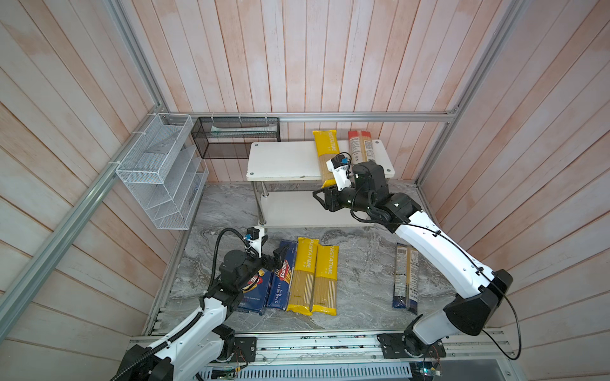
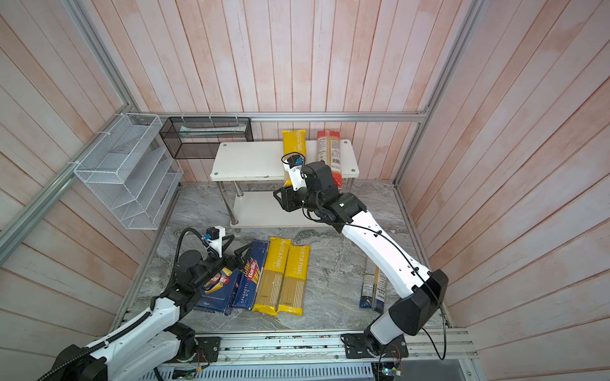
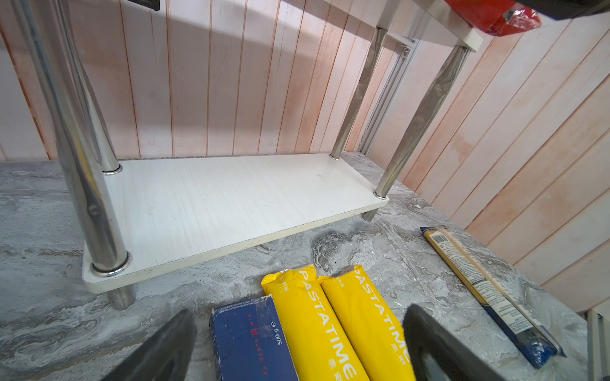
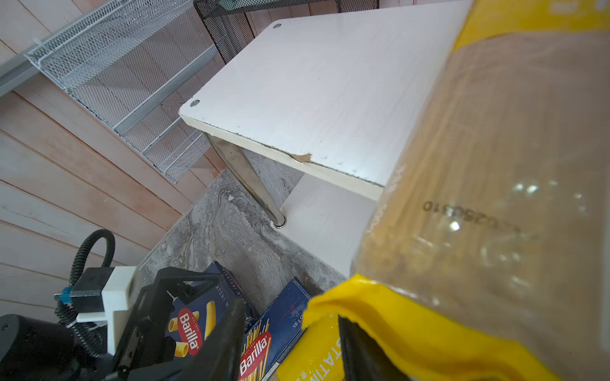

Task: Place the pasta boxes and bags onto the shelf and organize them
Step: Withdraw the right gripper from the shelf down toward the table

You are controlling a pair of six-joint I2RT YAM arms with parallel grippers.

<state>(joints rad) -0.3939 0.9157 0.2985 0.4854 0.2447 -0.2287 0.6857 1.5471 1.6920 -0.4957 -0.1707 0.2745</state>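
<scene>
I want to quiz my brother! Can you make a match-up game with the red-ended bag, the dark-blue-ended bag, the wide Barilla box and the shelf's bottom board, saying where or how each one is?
Things:
1. red-ended bag
2. dark-blue-ended bag
3. wide Barilla box
4. shelf's bottom board

Places or states:
A. partly under the left arm
B. bare, nothing on it
C. on the shelf's top board
D. alone on the counter, near the right arm

Pairs: 1-C, 2-D, 3-A, 4-B

At twelve o'clock the shelf (image 2: 251, 161) carries a yellow bag (image 2: 294, 142) with the red-ended bag (image 2: 329, 149) at its three o'clock, the right claw (image 2: 280, 199) by the yellow bag's six o'clock end, both bags overhanging the shelf's six o'clock edge.
</scene>
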